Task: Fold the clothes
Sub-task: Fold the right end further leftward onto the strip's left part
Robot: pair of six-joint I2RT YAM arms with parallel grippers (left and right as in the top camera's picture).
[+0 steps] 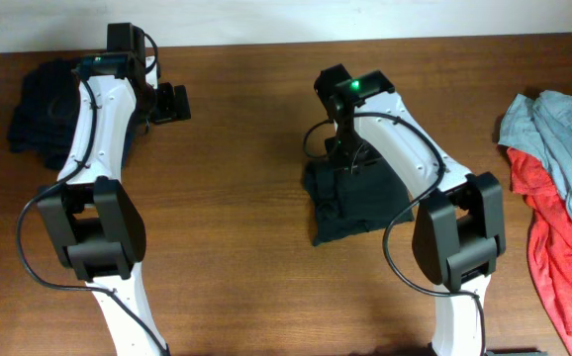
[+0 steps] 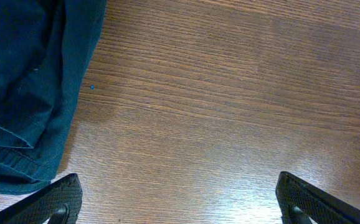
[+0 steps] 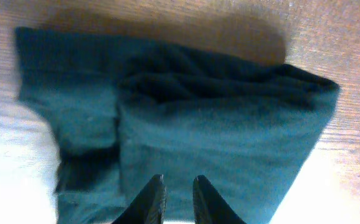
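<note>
Over the black shirt (image 1: 350, 210), mid-desk (image 1: 246, 227): right fingers (image 3: 152, 202) are narrow, with a thin slit between them and tips well above the cloth. No fold is nipped in the slit. The shirt is a compact, roughly square bundle with stacked layers and uneven edges.

Left of the shirt, well apart: left fingers (image 2: 55, 199) are spread wide, holding nothing, above bare wood. Just past them the navy garment (image 1: 34, 119) lies in a crumpled heap, unfolded.

Far right of the shirt, at the desk edge: the grey-blue garment (image 1: 563, 129) overlaps the red garment (image 1: 558, 257), both unfolded.

Judgement: one garment is about folded, three are untouched.

Risks from here:
- If the right fingers come down and catch cloth, lifting away would drag the top layer and open the fold.
- The right arm lies across the bundle, so a low sideways retreat could sweep it out of square.
- A blind grab into the navy heap would likely take several layers at once.
- The grey-blue and red garments overlap, so pulling one may drag the other off the edge.
</note>
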